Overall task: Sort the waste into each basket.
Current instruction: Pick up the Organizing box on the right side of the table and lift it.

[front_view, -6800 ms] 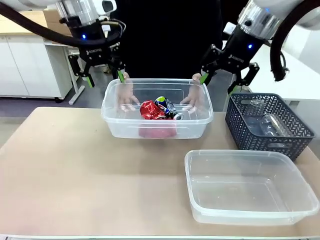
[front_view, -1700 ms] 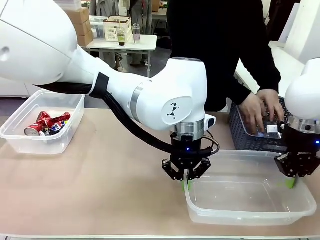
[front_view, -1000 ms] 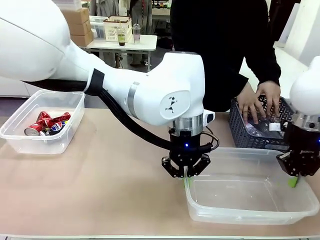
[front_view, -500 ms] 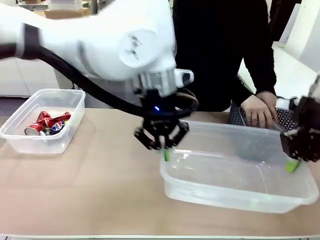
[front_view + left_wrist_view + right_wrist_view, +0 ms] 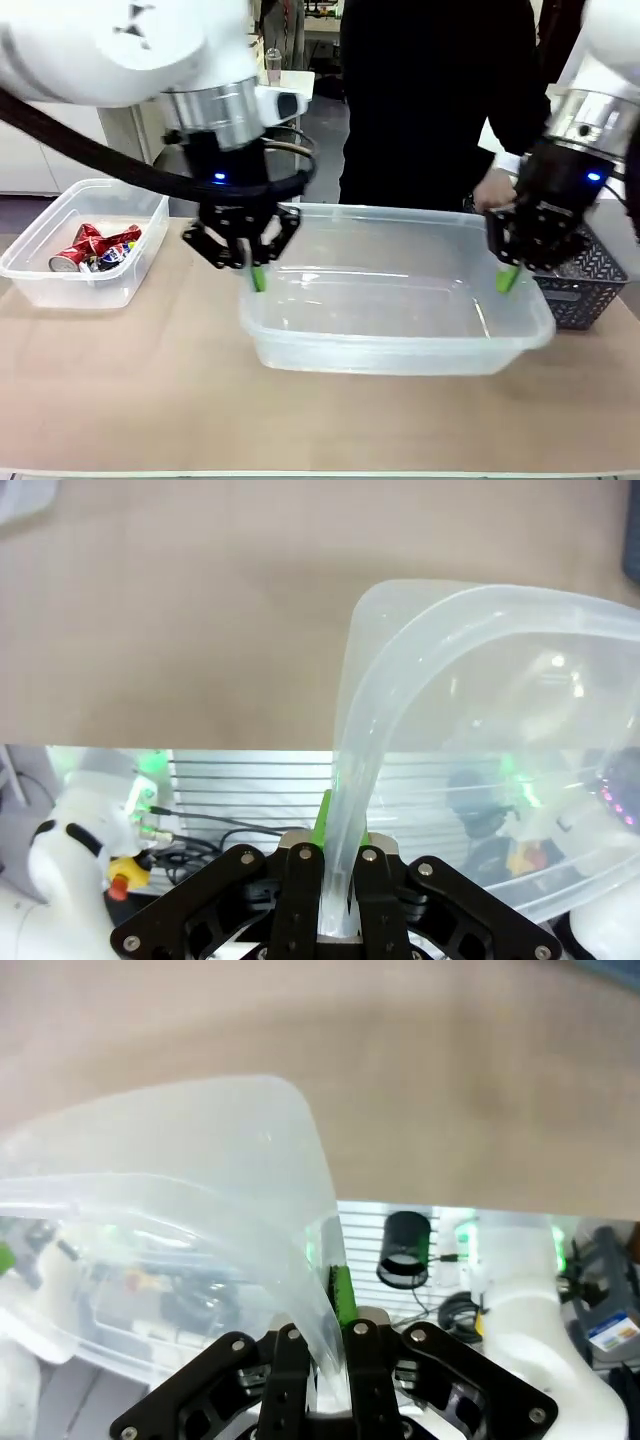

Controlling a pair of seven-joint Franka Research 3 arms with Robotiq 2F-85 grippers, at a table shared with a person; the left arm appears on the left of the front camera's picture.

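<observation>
Front view: the left gripper (image 5: 257, 276) is clamped on the left rim of an empty clear tub (image 5: 390, 350), and the right gripper (image 5: 507, 278) pinches its right rim — the tub is held between them over the middle of the table (image 5: 120, 390). At the left a second clear tub (image 5: 60, 290) holds crushed cans (image 5: 95, 248). The dark grey lattice basket (image 5: 585, 295) sits at the right — a person's hand (image 5: 492, 190) is near its far-left corner.

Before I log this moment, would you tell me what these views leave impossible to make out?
Contents of the dark grey basket: front view, hidden behind the right gripper.
Print on the cans: front view, too small.
Person's hand: front view, partly behind the right gripper.
Far end of the tub: left wrist view, cut off by the edge.
</observation>
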